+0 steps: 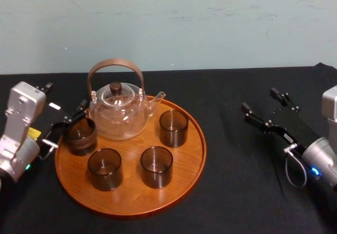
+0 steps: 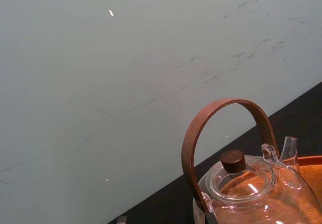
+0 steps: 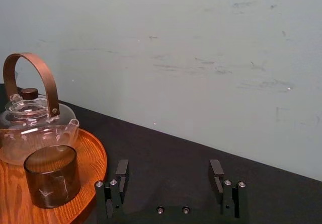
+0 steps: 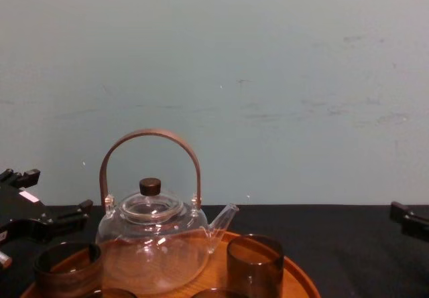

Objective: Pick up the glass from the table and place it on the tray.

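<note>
Smoky brown and thick-walled, the glass (image 1: 80,135) nearest the work stands upright on the tray (image 1: 181,179), just inside its left rim and close beside the clear teapot (image 1: 118,113). The other glasses (image 1: 156,166) stand on the wood as well, and none is on the black surface (image 1: 237,186), so the placing looks done or all but done. The left gripper (image 1: 71,123) sits at the tray's left edge right by that glass. Its jaws are spread and, as far as I can judge, grip nothing. The right gripper (image 3: 168,183) rests over the surface well to the right of the tray, its jaws wide apart and empty. The glass should be rigid, fairly light, smooth enough to slip and liable to chip if knocked against the teapot or a neighbour. Its short, straight wall is the place to hold it, squeezed across the middle from the open left side with modest force. Any further move near it calls for a level, slow path.
</note>
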### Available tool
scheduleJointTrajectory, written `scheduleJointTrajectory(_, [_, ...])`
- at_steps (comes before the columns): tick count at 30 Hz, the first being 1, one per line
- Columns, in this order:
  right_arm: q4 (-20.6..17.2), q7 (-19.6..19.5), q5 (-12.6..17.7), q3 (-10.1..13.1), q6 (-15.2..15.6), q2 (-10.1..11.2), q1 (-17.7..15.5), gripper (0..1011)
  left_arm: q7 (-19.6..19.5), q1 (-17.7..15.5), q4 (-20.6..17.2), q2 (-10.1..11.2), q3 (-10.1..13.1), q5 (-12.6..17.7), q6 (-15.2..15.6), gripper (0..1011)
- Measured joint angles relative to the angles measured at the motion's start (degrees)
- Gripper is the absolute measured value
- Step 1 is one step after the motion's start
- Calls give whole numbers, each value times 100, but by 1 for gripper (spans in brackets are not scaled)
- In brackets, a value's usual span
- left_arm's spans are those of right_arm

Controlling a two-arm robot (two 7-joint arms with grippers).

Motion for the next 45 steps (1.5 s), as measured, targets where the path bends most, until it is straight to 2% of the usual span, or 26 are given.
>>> scheduleJointTrajectory(9, [-18,-33,-27,92,-39,-12,-98,1002,0,0,0,0,0,0,0,1001])
scheduleJointTrajectory(45, [-3,-33,-51,81,-41,-18,-93,1003,0,0,0,0,0,0,0,1001])
